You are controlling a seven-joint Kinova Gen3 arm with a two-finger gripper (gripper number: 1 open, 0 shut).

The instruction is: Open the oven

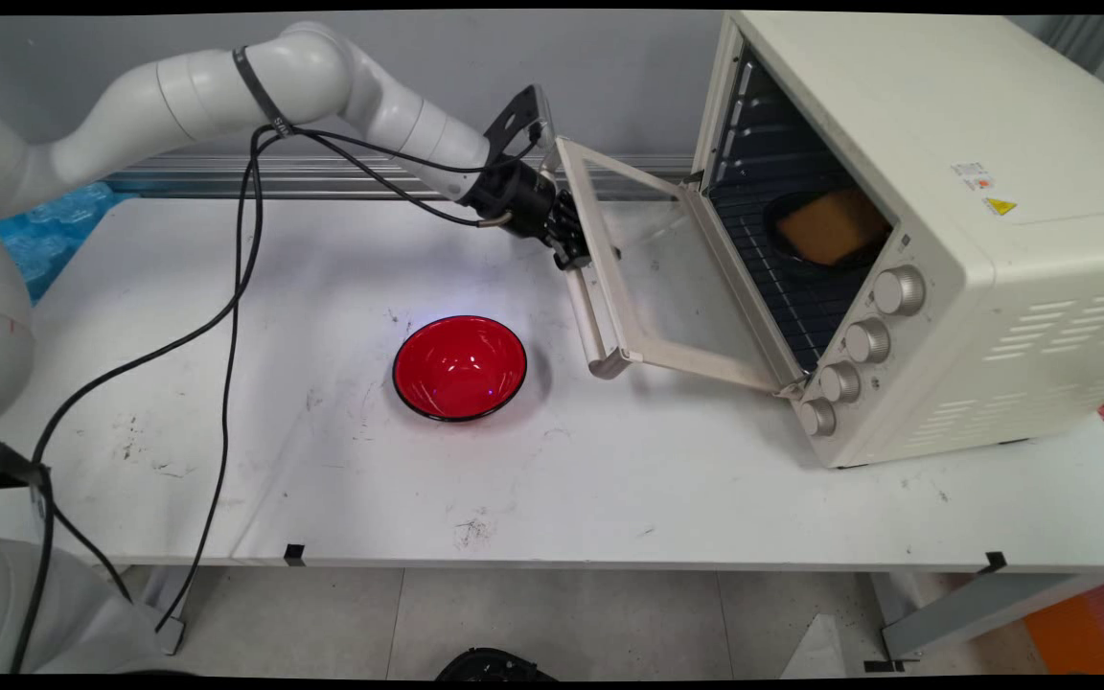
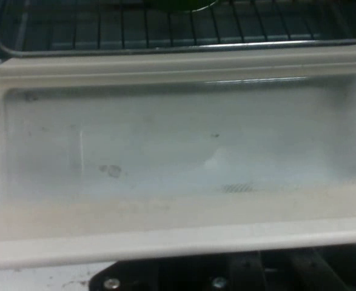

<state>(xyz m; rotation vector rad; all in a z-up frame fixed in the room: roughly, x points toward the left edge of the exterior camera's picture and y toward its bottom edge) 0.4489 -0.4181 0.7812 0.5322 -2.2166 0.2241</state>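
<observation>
My gripper (image 1: pixel 566 241) sits against the free edge of the cream toaster oven's (image 1: pixel 993 287) glass door (image 1: pixel 653 244), at the far end of its handle bar (image 1: pixel 590 321). The door stands roughly half open, tilted out over the table. On the oven's wire rack (image 1: pixel 801 297) rests a black dish (image 1: pixel 782 235) holding a yellow-brown slab (image 1: pixel 832 225). In the hand view the door's glass pane (image 2: pixel 178 145) fills the picture, with the rack (image 2: pixel 105 30) beyond it and my black linkage (image 2: pixel 226 277) at the bottom. A red bowl (image 1: pixel 459 367) stands empty on the table, left of the door.
Black cables (image 1: pixel 231 316) hang from the arm down over the table's left part. A blue crinkled object (image 1: pixel 49 235) lies at the back left corner. A metal rail (image 1: pixel 322 177) runs along the wall. The oven's four knobs (image 1: pixel 866 340) face left, toward the arm.
</observation>
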